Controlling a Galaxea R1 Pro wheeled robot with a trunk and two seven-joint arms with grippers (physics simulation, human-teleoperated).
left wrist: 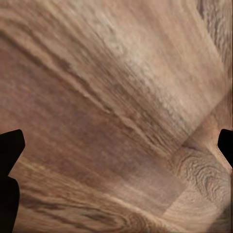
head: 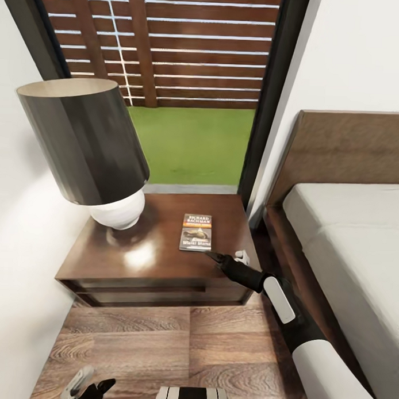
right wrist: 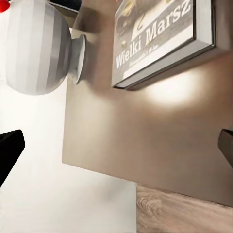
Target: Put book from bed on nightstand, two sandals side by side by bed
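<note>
Wood-plank floor (head: 160, 347) in warm brown lies nearest, and low above it hangs the left gripper (head: 89, 388) at the lower edge of the head view; in its own wrist view the two dark fingertips (left wrist: 9, 160) stand far apart at the picture's sides with bare planks between, so its jaws are spread wide and hold nothing. Farther on, the right gripper (head: 216, 257) reaches over the front right part of the nightstand (head: 128, 272), its tip just beside the book's near edge; its fingertips (right wrist: 9, 150) likewise sit wide apart with nothing between them. The book (head: 196, 231) lies flat on the glossy dark top, cover up, right of the middle. Left of it stands the lamp (head: 86, 144), white ribbed base under a black shade. To the right is the bed (head: 347, 239) with its pale mattress and brown headboard. Beyond the nightstand, the dark-framed window (head: 192, 90) shows green grass and a slatted wooden fence.
</note>
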